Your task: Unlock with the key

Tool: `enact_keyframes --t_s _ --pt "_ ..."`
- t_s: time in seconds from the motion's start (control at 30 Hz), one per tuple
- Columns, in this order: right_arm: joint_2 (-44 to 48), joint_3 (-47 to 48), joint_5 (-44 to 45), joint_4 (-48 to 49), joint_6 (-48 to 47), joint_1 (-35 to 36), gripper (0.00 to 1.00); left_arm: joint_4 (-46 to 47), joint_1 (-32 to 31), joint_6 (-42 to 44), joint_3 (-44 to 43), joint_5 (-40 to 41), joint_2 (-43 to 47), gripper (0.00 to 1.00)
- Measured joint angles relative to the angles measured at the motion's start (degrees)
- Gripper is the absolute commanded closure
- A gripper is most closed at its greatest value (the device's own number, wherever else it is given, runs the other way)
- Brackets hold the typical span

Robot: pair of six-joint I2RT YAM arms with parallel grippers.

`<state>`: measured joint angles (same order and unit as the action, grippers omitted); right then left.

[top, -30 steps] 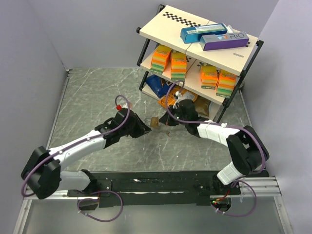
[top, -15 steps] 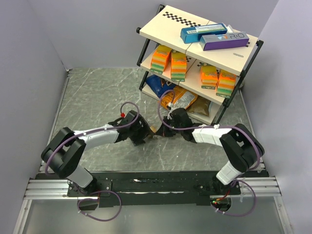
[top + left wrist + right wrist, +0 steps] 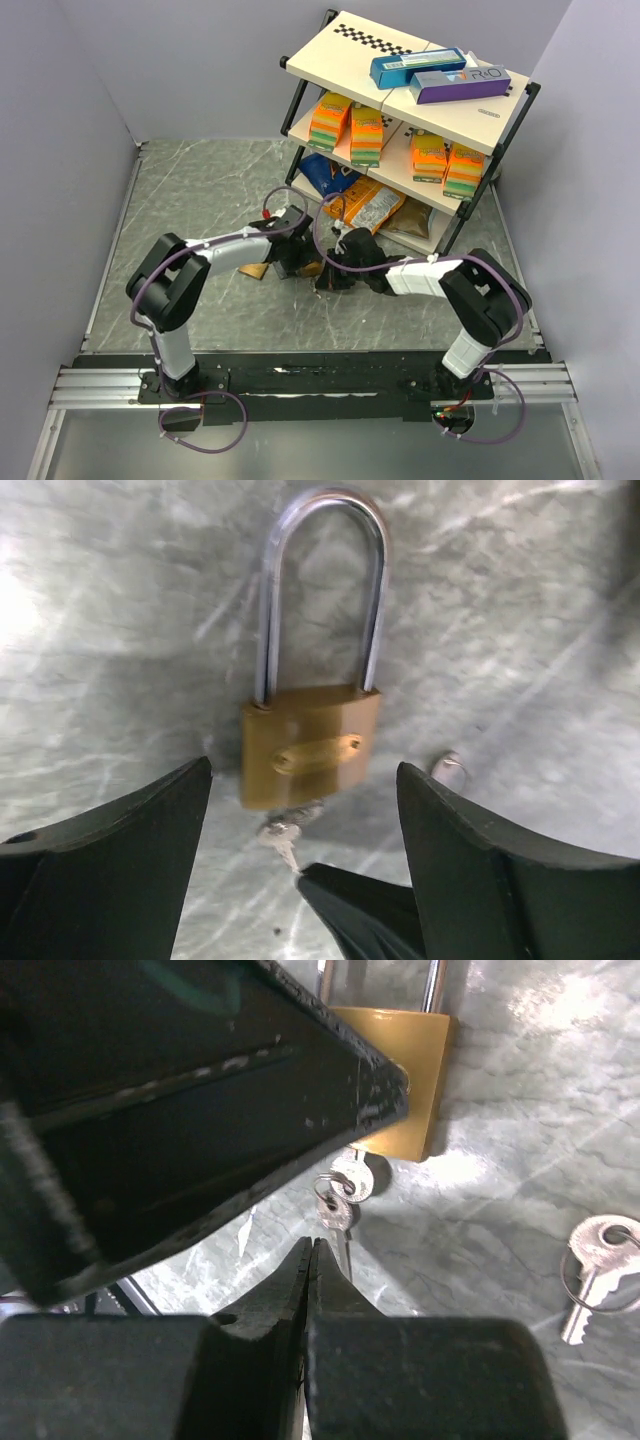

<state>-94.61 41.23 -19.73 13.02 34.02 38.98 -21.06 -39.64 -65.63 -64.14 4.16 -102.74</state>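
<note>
Shelf (image 3: pixel 345 55) at upper right, on a grey table (image 3: pixel 200 190). Left gripper (image 3: pixel 303 775): fingers wide apart, astride the brass padlock (image 3: pixel 310 745) at mid-frame, clear of it. Right gripper (image 3: pixel 311 1257): fingers pressed together at bottom centre, tip just below the key (image 3: pixel 340 1205) at the padlock's lower edge; whether it pinches the key, cannot tell. Spare keys (image 3: pixel 598 1260) at right edge.

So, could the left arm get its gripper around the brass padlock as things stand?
Probably yes: the left gripper is open, with the padlock lying flat between its fingers and nothing over it. Only the shut right gripper sits close, by the key.
</note>
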Motion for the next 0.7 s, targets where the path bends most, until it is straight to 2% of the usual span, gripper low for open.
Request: enact_keyframes --t_s 0.23,0.43,0.5,0.7 --pt "5.4 0.0 1.9 -4.8 -1.9 0.0 0.85 -9.3 -3.2 4.4 -7.7 7.3 -4.7 0.19" --pt "17.3 -0.2 4.9 -8.0 -4.1 -0.5 0.72 -13.9 -4.9 6.8 -13.1 9.7 -8.7 0.24" --pt "20.5 -1.0 5.7 -8.3 -4.5 -0.8 0.7 -14.5 -5.1 7.2 -13.7 9.9 -9.3 0.27" --pt "26.9 -3.3 8.1 -9.4 -5.0 -1.7 0.66 -17.7 -5.8 8.3 -16.5 11.2 -11.5 0.28"
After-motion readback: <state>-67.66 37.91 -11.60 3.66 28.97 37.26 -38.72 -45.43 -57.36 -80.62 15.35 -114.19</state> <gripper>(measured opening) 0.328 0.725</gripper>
